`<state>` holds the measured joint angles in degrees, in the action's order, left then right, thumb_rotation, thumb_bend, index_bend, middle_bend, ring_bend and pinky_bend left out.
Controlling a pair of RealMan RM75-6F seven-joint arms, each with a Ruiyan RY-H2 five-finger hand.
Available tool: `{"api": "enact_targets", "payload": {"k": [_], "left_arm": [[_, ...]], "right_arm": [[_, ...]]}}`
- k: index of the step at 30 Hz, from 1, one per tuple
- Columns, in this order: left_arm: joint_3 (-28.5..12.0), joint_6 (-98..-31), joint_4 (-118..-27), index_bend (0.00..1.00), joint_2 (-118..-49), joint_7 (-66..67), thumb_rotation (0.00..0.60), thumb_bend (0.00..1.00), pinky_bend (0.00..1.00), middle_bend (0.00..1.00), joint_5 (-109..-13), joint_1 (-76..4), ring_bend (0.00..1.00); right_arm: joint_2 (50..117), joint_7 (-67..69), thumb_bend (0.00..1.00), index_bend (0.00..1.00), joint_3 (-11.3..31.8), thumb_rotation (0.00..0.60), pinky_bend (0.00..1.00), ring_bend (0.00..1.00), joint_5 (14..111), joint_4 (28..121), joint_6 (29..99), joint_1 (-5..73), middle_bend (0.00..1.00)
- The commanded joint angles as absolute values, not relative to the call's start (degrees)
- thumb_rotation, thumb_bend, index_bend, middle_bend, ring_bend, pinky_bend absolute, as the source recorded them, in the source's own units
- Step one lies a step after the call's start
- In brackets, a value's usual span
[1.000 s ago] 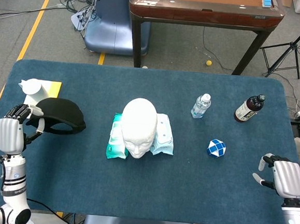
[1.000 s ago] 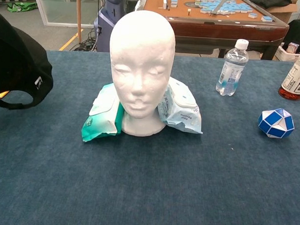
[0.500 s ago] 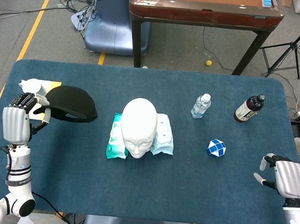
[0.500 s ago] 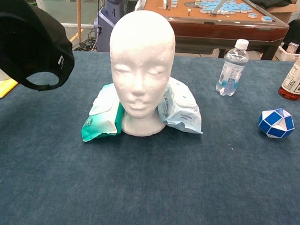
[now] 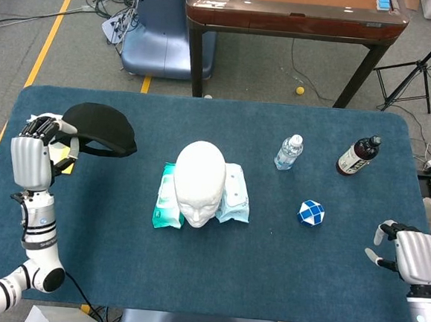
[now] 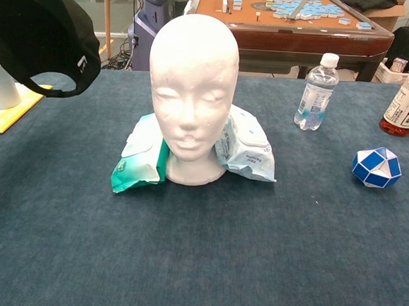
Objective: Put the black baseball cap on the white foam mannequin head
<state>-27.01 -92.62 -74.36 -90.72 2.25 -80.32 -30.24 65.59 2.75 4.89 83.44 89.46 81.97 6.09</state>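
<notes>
L hand [image 5: 31, 163] grips the black baseball cap [image 5: 102, 129] by its edge, fingers curled round it, cap held up off the table, well left of the white foam mannequin head [image 5: 199, 182]. Head sits upright mid-table, bare on top, wet-wipe packs [image 6: 140, 154] tucked either side of its base. R hand [image 5: 411, 255] low at the near right corner, holding nothing, fingers loosely apart. Water bottle [image 5: 289, 152], dark bottle [image 5: 358, 155], blue-white puzzle ball [image 5: 311, 212] sit to the right.
</notes>
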Motion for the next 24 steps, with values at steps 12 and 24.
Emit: {"api": "enact_targets", "payload": {"k": [12, 24], "left_arm": [[-31.1, -89.4, -69.9, 0.85, -94.4, 0.6, 0.600, 0.43, 0.42, 0.55, -78.0, -39.1, 0.39], [-31.7, -87.3, -71.7, 0.85, -97.0, 5.0, 0.600, 0.43, 0.42, 0.55, -78.9, -47.1, 0.40]], "right_arm": [[66.2, 2.9, 0.12, 0.66, 4.7, 0.600, 0.51, 0.53, 83.3, 89.0, 81.6, 6.2, 0.54], [66.9, 3.5, 0.12, 0.66, 4.7, 0.600, 0.50, 0.53, 82.9, 88.2, 81.3, 6.2, 0.54]]}}
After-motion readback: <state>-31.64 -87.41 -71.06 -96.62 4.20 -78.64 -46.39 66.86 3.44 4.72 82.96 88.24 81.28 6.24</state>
